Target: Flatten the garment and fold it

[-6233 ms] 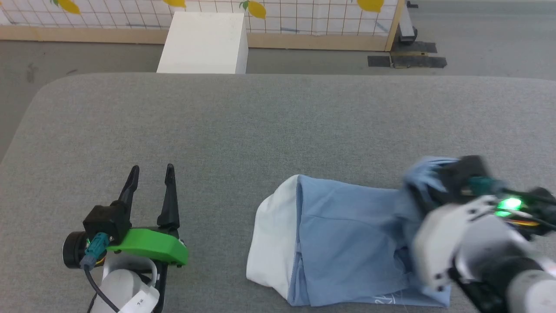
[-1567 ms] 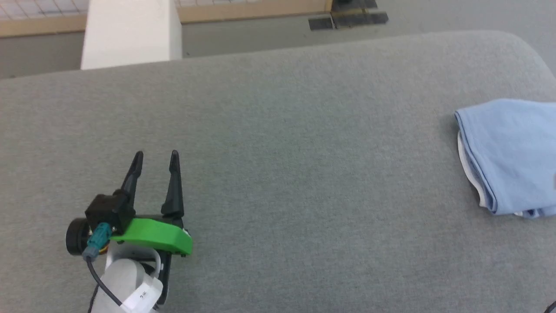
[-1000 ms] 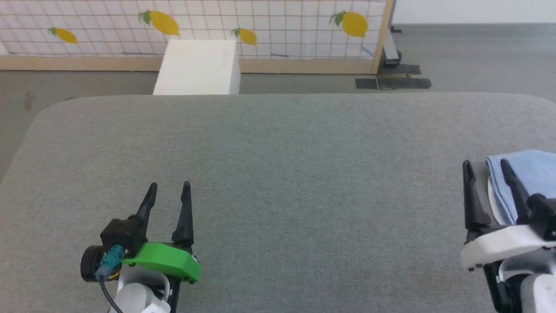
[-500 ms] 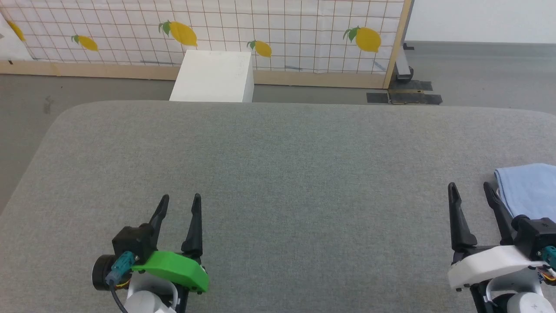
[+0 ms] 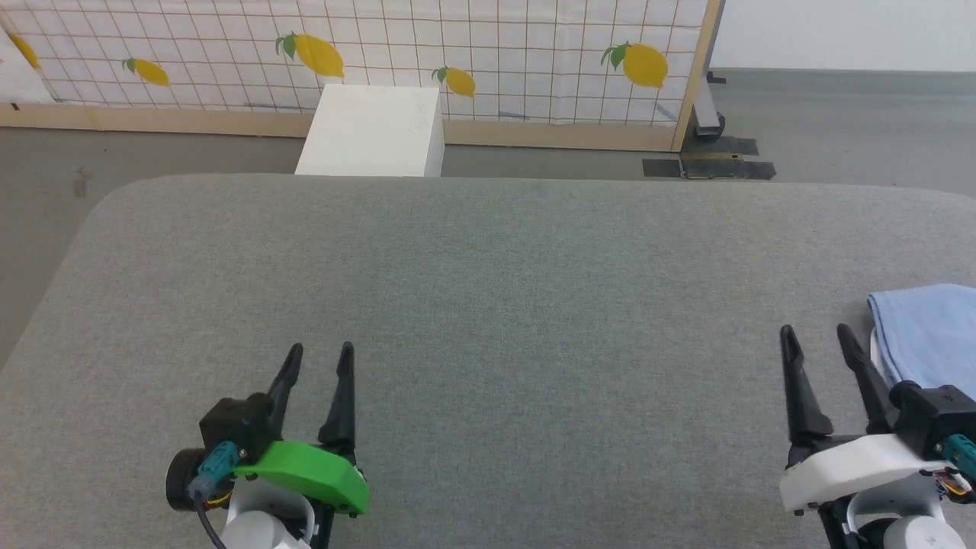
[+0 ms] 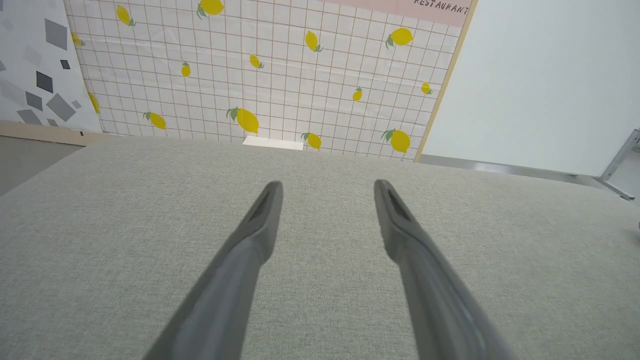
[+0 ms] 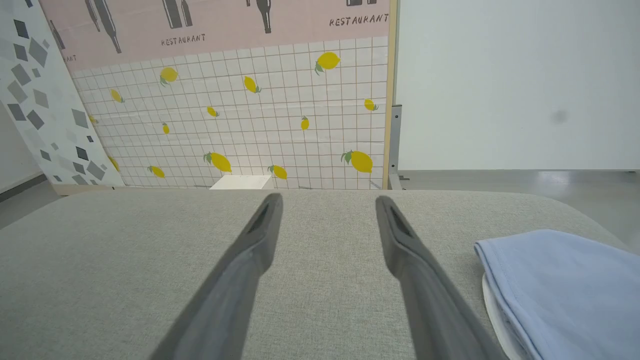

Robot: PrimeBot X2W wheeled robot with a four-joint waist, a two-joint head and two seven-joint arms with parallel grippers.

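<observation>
the soft light blue t-shirt (image 5: 930,335) lies just right of the open, empty right gripper (image 5: 813,332), far from the open left gripper (image 5: 321,349).

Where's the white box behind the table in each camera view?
Head view: white box near the top, left of centre, beyond the grey table.
Left wrist view: thin white strip, slightly left of centre, at the table's far edge.
Right wrist view: small white strip, left of centre, same edge.
Shared landmark: the lemon-patterned wall behind it.
</observation>
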